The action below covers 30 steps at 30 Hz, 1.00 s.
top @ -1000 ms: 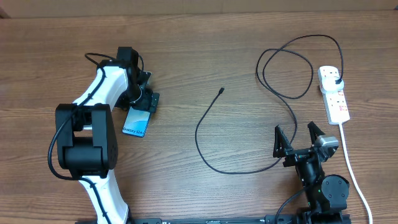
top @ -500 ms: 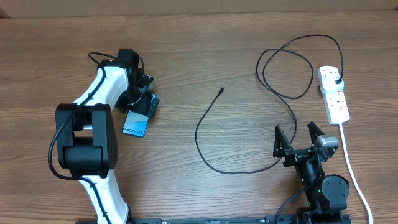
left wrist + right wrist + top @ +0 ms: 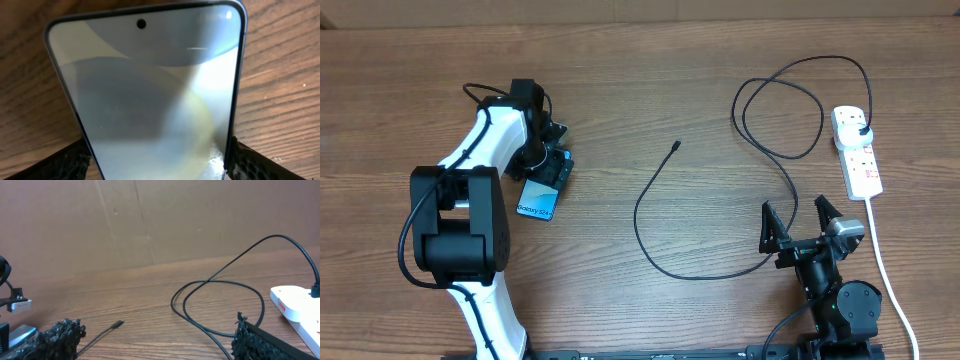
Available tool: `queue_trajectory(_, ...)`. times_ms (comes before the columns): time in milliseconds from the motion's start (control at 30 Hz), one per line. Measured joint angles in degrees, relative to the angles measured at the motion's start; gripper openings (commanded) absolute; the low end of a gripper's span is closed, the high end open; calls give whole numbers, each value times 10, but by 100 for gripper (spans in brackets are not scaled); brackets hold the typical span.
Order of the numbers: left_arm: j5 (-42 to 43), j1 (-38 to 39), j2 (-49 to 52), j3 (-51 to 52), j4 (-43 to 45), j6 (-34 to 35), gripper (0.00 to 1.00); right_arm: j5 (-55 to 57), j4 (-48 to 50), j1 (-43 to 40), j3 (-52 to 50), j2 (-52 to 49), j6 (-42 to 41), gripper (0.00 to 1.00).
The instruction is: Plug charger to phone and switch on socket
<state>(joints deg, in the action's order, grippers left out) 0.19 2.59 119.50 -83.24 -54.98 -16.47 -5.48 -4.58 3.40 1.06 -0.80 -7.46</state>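
Left gripper (image 3: 558, 168) straddles the phone (image 3: 538, 200) toward the table's (image 3: 650, 80) left edge, probably to steady it; whether it pinches is unclear. Right gripper (image 3: 798, 225) gapes empty at the robot-side edge, beside the charger (image 3: 720, 275).

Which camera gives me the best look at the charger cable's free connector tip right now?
Overhead: the thin black charger cable's small connector tip lies unobstructed on the brown wooden table. The right wrist view shows the tip low, tiny. The left wrist view misses it, filled by the slim lit-screen smartphone.
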Motion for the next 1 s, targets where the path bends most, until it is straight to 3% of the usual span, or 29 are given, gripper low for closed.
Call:
queue_trajectory(467,2,0,-13,29,61,42,88,0,0,0,0,0,0,100)
queue_trajectory(1000,2,0,-14,31,69,80,88,0,0,0,0,0,0,100)
